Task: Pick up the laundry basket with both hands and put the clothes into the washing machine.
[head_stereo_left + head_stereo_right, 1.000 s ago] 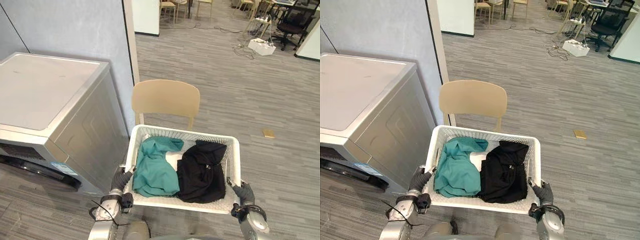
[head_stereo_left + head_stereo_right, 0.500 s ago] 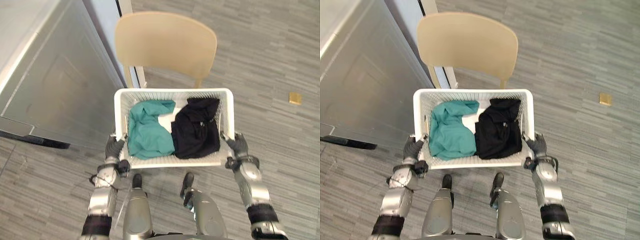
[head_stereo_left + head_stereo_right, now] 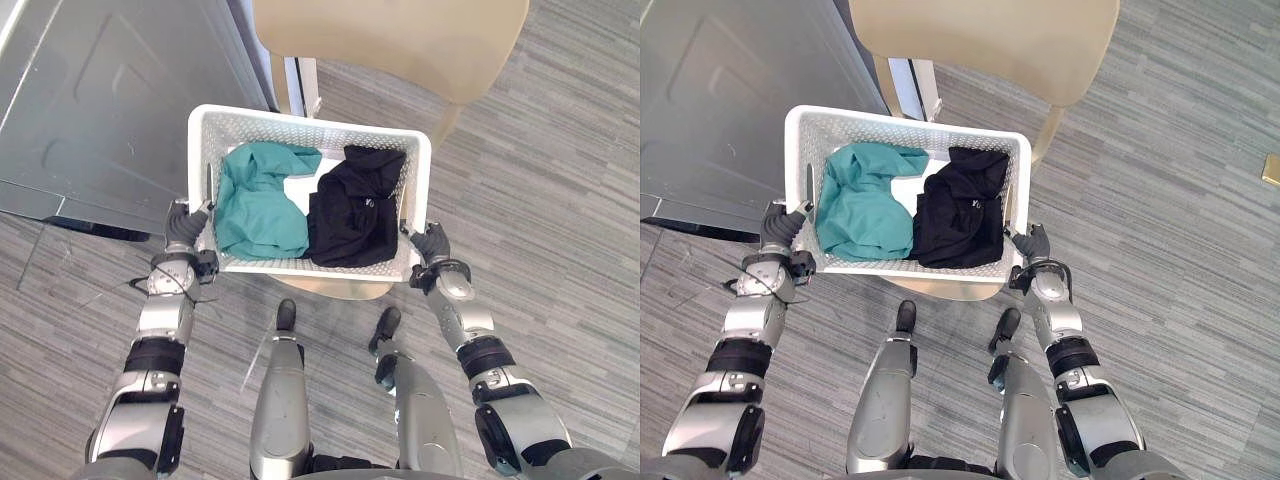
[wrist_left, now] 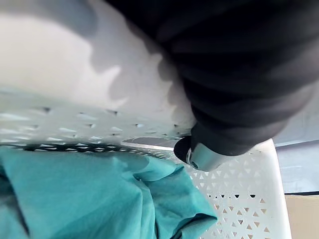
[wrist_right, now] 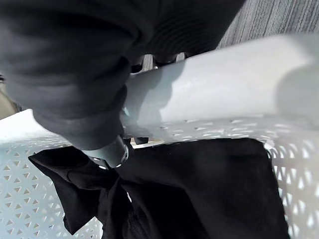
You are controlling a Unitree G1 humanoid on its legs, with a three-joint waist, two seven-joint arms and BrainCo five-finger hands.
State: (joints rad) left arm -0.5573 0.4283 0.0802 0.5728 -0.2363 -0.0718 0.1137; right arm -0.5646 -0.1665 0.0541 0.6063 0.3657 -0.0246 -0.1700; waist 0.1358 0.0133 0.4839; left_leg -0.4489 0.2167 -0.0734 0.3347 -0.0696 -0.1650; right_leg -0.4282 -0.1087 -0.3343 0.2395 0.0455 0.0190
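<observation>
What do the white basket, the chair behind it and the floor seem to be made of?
The basket looks like white moulded plastic, its walls pierced by small triangular holes. The chair has a smooth beige back: plastic or painted plywood, I cannot tell. The floor seems grey wood-look planks, perhaps vinyl.

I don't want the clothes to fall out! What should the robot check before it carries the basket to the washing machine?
1. Left hand grips the laundry basket rim: ok.
2. Right hand grips the opposite rim: ok.
3. Teal cloth and black cloth lie inside the basket: ok.
4. Basket lifted clear of the chair: cannot tell.
5. Washing machine door open: cannot tell.
</observation>
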